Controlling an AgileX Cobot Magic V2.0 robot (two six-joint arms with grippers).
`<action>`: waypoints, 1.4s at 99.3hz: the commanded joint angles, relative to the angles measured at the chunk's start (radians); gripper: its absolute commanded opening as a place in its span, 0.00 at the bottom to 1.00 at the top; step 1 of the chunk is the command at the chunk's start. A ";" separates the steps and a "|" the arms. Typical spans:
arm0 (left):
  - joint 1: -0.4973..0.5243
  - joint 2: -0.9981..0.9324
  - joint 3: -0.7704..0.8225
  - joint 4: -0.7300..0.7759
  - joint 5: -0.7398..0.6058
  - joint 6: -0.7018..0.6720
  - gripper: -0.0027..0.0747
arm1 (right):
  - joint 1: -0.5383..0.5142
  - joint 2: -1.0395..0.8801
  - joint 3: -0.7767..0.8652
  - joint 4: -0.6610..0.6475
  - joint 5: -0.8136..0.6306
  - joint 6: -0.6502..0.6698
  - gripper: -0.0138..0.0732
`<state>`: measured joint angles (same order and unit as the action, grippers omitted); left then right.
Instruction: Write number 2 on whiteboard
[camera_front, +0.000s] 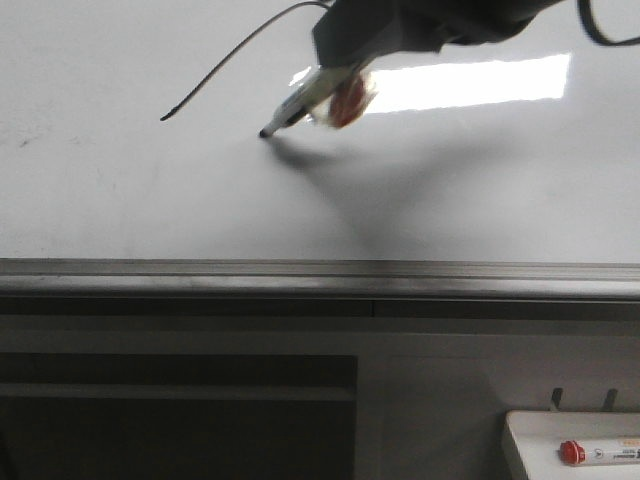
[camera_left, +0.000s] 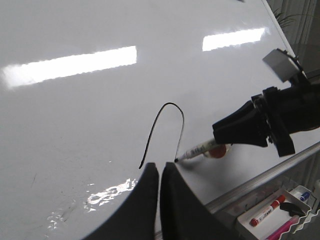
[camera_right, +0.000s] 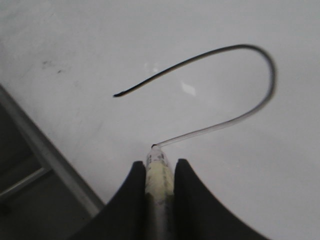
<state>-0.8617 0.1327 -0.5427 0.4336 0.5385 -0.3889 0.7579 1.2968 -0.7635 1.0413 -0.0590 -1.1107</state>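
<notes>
The whiteboard (camera_front: 480, 190) fills the upper part of the front view and shows a bright glare. A dark marker line (camera_front: 180, 108) on it forms the curved top of the number 2 and part of the diagonal, and ends at the pen tip. My right gripper (camera_front: 338, 85) is shut on a marker (camera_front: 298, 103) whose tip touches the board. In the right wrist view the marker (camera_right: 159, 172) sits between the fingers of the right gripper (camera_right: 159, 162), below the line (camera_right: 245, 46). My left gripper (camera_left: 160, 166) is shut and empty, held back from the line (camera_left: 170, 103) and marker (camera_left: 200, 149).
A grey metal rail (camera_front: 320, 275) runs along the board's near edge. Below it at the right stands a small white tray (camera_front: 530, 440) with a red-capped marker (camera_front: 600, 452). The tray (camera_left: 252, 210) also shows in the left wrist view.
</notes>
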 joint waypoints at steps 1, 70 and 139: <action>-0.002 0.013 -0.023 -0.002 -0.075 -0.011 0.01 | 0.021 0.051 -0.016 -0.004 -0.093 -0.021 0.09; -0.002 0.013 -0.023 -0.006 -0.075 -0.011 0.01 | -0.063 -0.006 0.029 -0.004 -0.121 -0.023 0.09; -0.002 0.013 -0.023 -0.006 -0.074 -0.011 0.01 | -0.332 -0.237 0.189 0.006 -0.038 -0.023 0.09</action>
<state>-0.8617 0.1327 -0.5427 0.4216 0.5385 -0.3906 0.4674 1.0596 -0.5631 1.0788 0.1353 -1.1031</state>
